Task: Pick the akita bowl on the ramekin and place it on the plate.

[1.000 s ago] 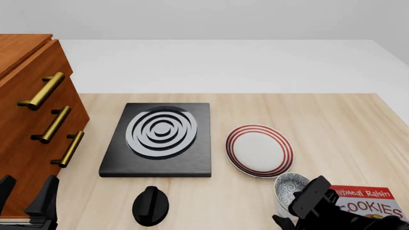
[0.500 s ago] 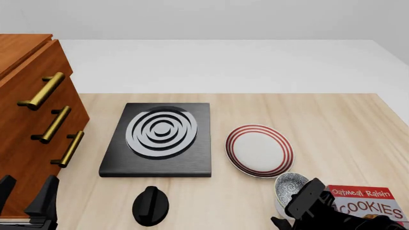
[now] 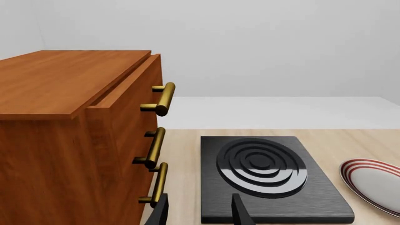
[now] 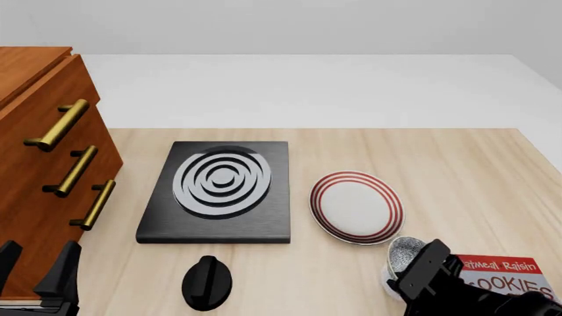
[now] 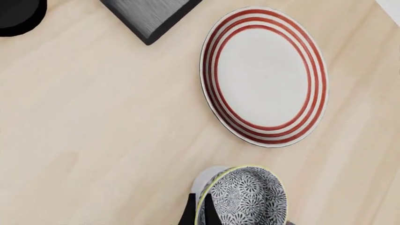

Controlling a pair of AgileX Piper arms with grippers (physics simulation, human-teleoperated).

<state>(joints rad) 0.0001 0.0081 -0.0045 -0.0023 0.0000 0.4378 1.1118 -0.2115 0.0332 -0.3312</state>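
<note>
The akita bowl (image 5: 245, 197) is near the front edge of the table (image 4: 457, 171), just in front of the plate (image 4: 357, 207) and apart from it. It looks tipped up a little, and a bit of the white ramekin (image 5: 208, 176) peeks out from under it. The right gripper (image 5: 198, 213) has one dark finger on each side of the bowl's rim, pinched on it. In the front view the right arm hides most of the bowl, so only a small spotted part (image 4: 404, 253) shows. A red cookie box (image 4: 509, 276) lies just to the right of the arm. The plate has nothing on it. The black stove (image 4: 220, 191) sits to the left of the plate, with a black knob (image 4: 206, 282) in front of it. The left gripper (image 3: 198, 213) is by the brown drawers (image 4: 44, 171), and its fingers (image 3: 239, 212) are apart and hold nothing.
</note>
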